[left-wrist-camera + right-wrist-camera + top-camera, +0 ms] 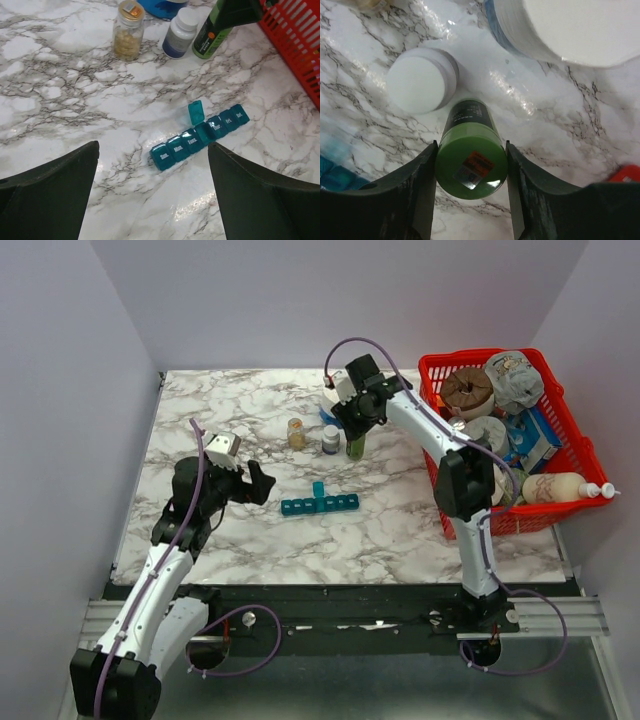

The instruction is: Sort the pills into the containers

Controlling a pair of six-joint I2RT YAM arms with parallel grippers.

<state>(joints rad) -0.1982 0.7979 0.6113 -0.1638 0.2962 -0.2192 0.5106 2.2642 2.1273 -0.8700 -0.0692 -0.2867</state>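
pill organizer (320, 505) (200, 137) | teal translucent plastic strip, seven small square compartments in one row, white day labels Sun to Sat | fourth compartment open, its lid (196, 112) flipped up on the far side, other six lids shut | lying flat, long axis left-right in top view | middle of marble table (400, 530)
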